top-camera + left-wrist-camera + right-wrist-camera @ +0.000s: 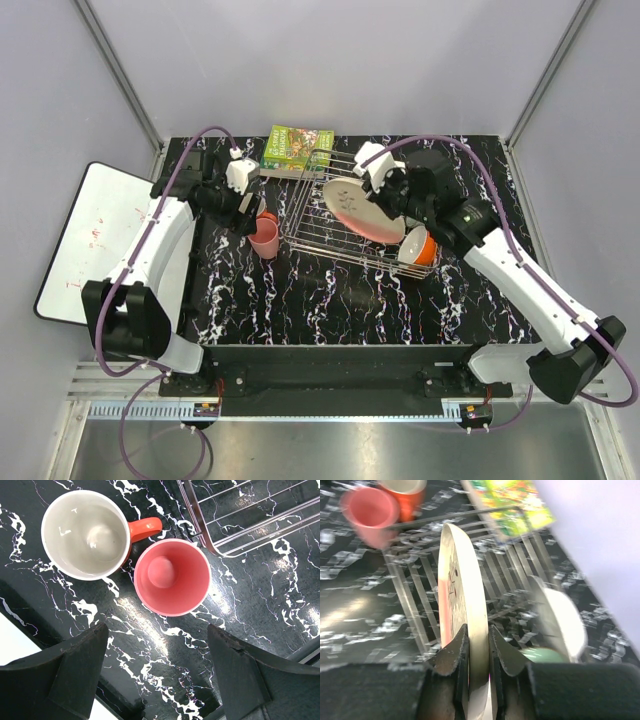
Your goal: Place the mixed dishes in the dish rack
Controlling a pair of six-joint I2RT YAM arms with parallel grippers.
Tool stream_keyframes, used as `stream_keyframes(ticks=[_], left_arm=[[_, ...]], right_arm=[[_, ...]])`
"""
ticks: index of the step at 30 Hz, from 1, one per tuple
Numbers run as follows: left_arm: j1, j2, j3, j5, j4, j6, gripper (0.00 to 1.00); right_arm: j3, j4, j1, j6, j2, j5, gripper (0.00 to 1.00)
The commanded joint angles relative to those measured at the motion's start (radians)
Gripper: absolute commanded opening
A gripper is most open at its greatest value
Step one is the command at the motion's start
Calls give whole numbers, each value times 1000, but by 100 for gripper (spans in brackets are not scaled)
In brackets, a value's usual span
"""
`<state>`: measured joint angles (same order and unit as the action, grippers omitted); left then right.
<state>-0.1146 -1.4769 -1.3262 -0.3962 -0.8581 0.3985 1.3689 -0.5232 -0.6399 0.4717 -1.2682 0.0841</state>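
The silver wire dish rack stands mid-table and shows blurred in the right wrist view. My right gripper is shut on the rim of the pink-and-cream plate, held on edge over the rack. A cream bowl, orange outside, leans at the rack's right end, with a pale green bowl beside it. My left gripper is open above a salmon-pink cup and an orange mug with a white inside, both upright left of the rack.
A green book lies behind the rack. A white board with red scribbles sits off the table's left edge. The rack's corner is close to the salmon-pink cup.
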Motion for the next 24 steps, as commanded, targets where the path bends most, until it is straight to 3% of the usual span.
stream_keyframes(ticks=[1, 6, 18, 24], left_arm=[[1, 6, 4, -21, 33, 2, 83], [1, -3, -1, -26, 31, -3, 83], [1, 1, 16, -35, 36, 5, 82], [1, -3, 13, -39, 37, -1, 81]], right_arm=[[119, 107, 40, 131, -5, -127, 0], [153, 98, 54, 203, -25, -158, 0], [47, 114, 52, 428, -54, -260, 0], [-2, 124, 49, 464, -53, -261, 0]])
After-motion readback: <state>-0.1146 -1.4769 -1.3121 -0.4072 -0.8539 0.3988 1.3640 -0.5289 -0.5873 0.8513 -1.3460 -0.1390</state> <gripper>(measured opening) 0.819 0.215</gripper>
